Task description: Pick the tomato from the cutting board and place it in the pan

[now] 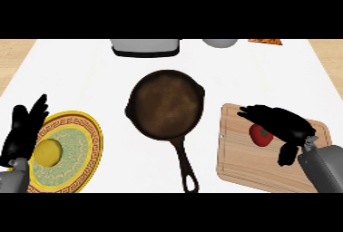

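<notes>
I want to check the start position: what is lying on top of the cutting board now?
On the cutting board lies a red tomato. The right hand hovers over it with outstretched fingers, covering part of the board's far side; whether it touches the tomato cannot be seen.

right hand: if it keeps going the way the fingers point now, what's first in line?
The right hand points toward the view's upper left, over the cutting board above the tomato. Past the board's edge comes bare counter, then the pan. Its height above the counter is unclear, so contact with the rim isn't certain.
</notes>
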You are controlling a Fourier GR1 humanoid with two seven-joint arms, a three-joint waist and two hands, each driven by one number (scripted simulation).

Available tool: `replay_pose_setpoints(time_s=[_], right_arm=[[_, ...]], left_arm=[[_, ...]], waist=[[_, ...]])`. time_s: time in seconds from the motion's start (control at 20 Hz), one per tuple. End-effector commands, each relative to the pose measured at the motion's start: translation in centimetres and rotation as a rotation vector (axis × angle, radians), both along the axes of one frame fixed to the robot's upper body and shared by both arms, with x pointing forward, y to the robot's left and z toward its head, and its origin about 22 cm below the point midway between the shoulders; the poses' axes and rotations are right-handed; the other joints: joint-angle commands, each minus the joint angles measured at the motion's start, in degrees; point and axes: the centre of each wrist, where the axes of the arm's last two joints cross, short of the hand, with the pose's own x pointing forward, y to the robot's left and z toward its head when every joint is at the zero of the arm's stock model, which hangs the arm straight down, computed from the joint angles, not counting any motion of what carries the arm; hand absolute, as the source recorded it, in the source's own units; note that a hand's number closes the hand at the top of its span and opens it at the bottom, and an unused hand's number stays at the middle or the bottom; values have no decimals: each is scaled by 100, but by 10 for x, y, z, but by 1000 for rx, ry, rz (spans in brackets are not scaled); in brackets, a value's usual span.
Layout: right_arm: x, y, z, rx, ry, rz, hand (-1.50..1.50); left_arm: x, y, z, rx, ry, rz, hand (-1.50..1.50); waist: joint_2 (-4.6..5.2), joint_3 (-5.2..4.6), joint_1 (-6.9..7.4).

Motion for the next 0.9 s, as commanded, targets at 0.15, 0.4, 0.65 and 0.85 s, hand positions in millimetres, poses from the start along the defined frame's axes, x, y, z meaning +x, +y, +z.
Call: replay_pose_setpoints(time_s=[0.15, 0.4, 0.65, 0.85], right_arm=[[16, -30, -9, -60, -9, -18, -150], [2, 18, -26, -53, -146, 96, 150], [16, 2, -16, -38, -183, 81, 150], [2, -10, -27, -2, -154, 67, 150]], left_arm=[[6, -2, -1, -5, -1, 0, 0], [1, -15, -4, 7, -1, 9, 0], [12, 17, 1, -5, -1, 10, 0], [9, 6, 0, 2, 6, 9, 0]], waist=[[8, 1, 11], [-5, 2, -10], [3, -1, -13], [-3, 0, -19]])
